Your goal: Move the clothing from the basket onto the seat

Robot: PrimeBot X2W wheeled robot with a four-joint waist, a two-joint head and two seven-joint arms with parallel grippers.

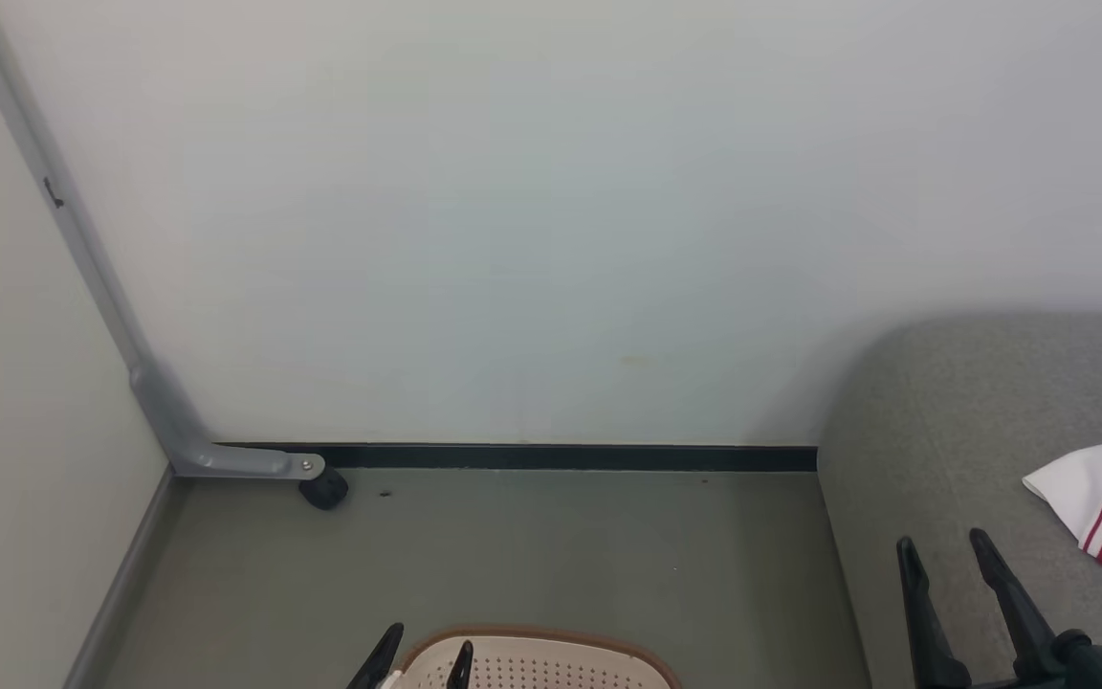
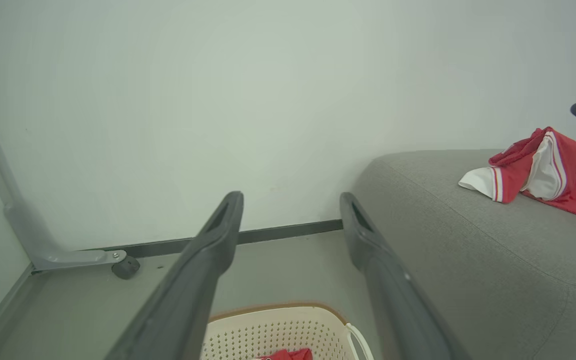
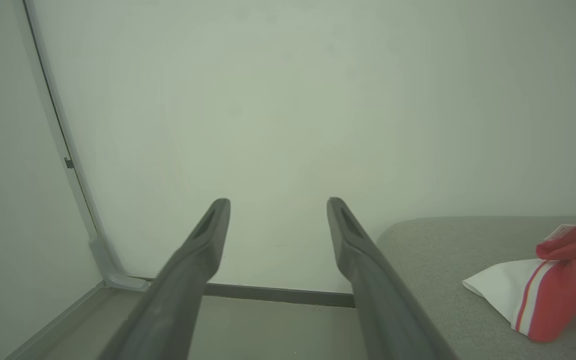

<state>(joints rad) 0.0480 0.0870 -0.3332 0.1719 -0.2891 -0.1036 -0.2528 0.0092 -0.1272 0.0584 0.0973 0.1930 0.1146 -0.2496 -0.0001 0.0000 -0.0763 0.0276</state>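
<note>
Here, perforated cream basket (image 1: 551, 662), rounded fabric seat (image 1: 943, 431)

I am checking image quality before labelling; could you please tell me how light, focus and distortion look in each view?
Head view: even, soft light, a faint shadow on the wall beside the seat. Left wrist view: the left gripper looks soft, the clothing on the seat sharper. Right wrist view: hazy, greenish, low contrast; the grey post bows.

The left gripper (image 2: 292, 200) had two long, dark grey fingers (image 2: 203, 270), matte and smooth, each narrowing to a rounded tip with a shallow recessed slot on its inner face. The right gripper (image 3: 278, 202) looked alike, its fingers joined at a black, blocky base (image 1: 1087, 660).
</note>
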